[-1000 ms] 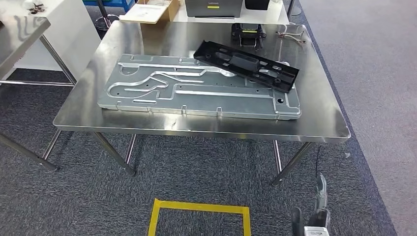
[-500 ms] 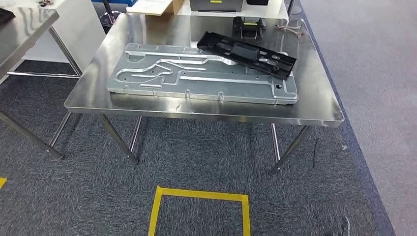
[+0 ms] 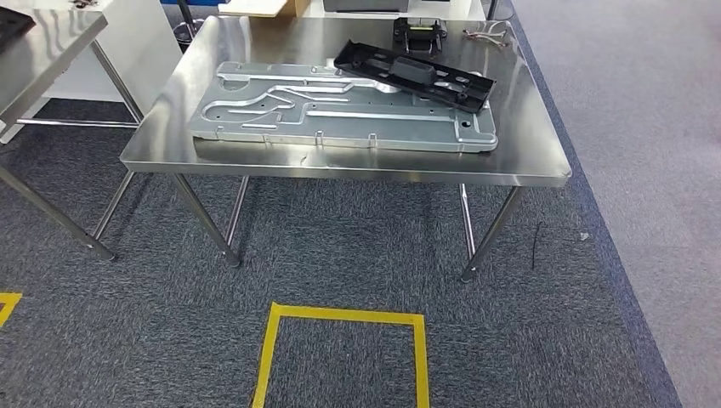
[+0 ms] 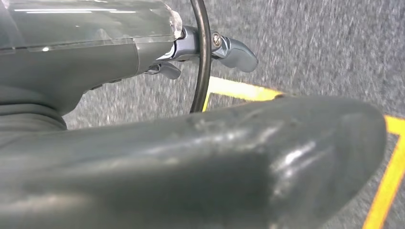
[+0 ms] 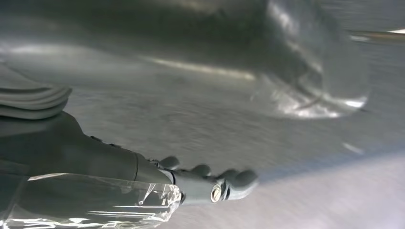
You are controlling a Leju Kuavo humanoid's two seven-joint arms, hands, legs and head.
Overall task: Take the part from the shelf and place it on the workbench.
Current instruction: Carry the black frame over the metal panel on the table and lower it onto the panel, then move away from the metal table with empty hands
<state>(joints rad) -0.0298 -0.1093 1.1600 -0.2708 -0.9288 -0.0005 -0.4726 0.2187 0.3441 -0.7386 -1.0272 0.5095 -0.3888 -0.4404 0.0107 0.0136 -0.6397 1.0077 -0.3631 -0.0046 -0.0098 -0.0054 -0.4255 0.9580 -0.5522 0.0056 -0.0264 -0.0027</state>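
A black elongated part [image 3: 412, 75] lies on the steel bench [image 3: 544, 161], resting across the far right portion of a large grey stamped metal plate [image 3: 340, 115] that occupies most of the benchtop. The part's long axis runs on a diagonal: its left end sits farther from the robot, and its right end comes nearer and toward the bench's right side, overlapping the plate's far right corner. The plate itself lies flat with its long axis running left to right, parallel to the bench's near edge. Beyond the part, at the far edge of the bench, sit a small black device [image 3: 418, 28] and a loose bundle of wires [image 3: 486, 34], both apart from the part. A second steel table [image 3: 42, 38] stands to the left, and a yellow tape square [image 3: 344, 348] marks the grey carpet in front of the bench. The left hand [image 4: 224, 47] hangs above the carpet near the yellow tape, its fingers extended with nothing in them. The right hand [image 5: 210, 183] also carries nothing, its fingers stretched out side by side over the blurred floor. Neither hand touches the part.
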